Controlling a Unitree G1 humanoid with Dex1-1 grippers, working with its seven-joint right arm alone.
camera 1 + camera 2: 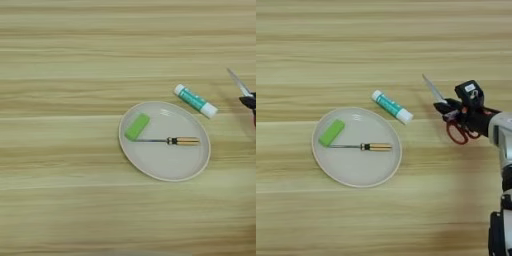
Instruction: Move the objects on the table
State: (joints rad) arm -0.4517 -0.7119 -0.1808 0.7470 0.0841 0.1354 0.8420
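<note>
At the right, the gripper (452,111) is clenched on one pair of scissors (448,112), blades pointing up-left over the table (381,220). Left of it lies one glue stick (392,106); farther left, one plate (323,160) holds one screwdriver (363,147) and one green eraser (331,133).

Silver forearm (502,131), black end effector (452,111)

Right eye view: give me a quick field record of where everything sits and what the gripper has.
plate: round, pale, on the table
in plate: green block at upper left; screwdriver lying across the middle
glue stick: on the table, just beyond the plate's upper right rim
scissors: blades point up-left
right gripper: shut on the scissors near the pivot
</note>
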